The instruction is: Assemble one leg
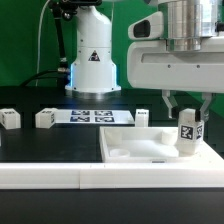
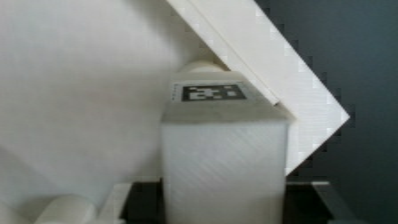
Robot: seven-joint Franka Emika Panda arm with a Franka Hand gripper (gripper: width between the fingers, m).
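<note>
My gripper (image 1: 187, 121) is shut on a leg (image 1: 187, 134), a small white post with a black-and-white tag on its side. It holds the leg upright over the near right corner of the large flat white panel (image 1: 135, 150), its foot at or just above the panel. In the wrist view the leg (image 2: 222, 150) fills the middle between my dark fingers (image 2: 150, 200), its tag pointing away, with the panel's corner (image 2: 107, 80) behind it. Three more legs (image 1: 45, 118) lie on the black table toward the exterior view's left and middle.
The marker board (image 1: 95, 116) lies flat behind the panel. The arm's white base (image 1: 92, 60) stands at the back. A white ledge (image 1: 60, 175) runs along the table's near edge. A round white peg (image 2: 57, 210) shows on the panel in the wrist view.
</note>
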